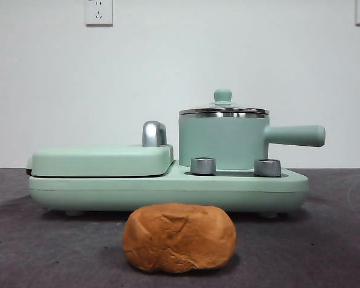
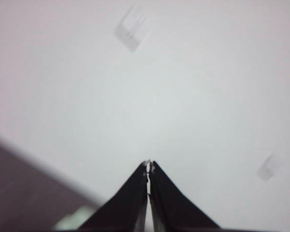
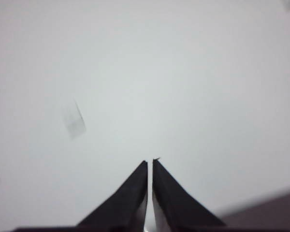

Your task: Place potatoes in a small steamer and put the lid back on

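Front view shows the potato [image 1: 179, 237] on the table at six o'clock from the lidded steamer [image 1: 223, 143], untouched, while left gripper [image 2: 148, 166] and right gripper [image 3: 150, 165] wait aloft, jaws pinched together, empty.

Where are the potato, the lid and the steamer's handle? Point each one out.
potato [image 1: 179, 237]: front view, middle of its orange-brown front face.
lid [image 1: 222, 95]: front view, on its mint-green knob.
steamer's handle [image 1: 295, 135]: front view, midway along the straight green handle.
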Motion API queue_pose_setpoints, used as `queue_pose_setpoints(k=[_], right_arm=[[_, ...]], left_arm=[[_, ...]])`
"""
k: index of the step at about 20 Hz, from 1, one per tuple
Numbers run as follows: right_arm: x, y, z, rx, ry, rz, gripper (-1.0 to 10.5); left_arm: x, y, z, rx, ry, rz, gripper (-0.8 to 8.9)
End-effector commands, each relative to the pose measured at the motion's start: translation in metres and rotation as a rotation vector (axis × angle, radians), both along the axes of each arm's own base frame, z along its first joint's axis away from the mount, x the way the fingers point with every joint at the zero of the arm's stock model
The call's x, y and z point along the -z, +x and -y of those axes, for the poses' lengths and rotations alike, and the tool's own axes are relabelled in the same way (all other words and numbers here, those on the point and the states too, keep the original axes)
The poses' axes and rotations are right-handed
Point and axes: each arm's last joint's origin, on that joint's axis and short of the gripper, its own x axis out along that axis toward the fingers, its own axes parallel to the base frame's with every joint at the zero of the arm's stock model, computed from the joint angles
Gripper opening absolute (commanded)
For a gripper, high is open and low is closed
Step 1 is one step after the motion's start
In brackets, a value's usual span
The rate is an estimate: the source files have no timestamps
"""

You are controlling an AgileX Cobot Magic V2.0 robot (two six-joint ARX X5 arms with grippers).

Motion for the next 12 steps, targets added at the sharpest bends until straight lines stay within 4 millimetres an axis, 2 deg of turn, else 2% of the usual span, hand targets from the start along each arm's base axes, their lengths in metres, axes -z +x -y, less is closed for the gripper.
queue_pose_setpoints(k=[1, 6, 12], right_arm=[[-0.023, -0.009, 0.003, -0.026, 0.183, 0.057, 0.1], [-0.069, -0.022, 0.005, 0.018, 0.131, -0.025, 0.1], [-0.119, -0.021, 0.0, -0.077, -0.105, -0.178, 0.1]], left_arm=[[-0.015, -0.007, 0.0, 0.052, -0.096, 0.088, 0.09], [-0.056, -0.019, -0.001, 0.052, -0.104, 0.033, 0.09], [-0.11, -0.026, -0.001, -0.018, 0.115, -0.139, 0.09]])
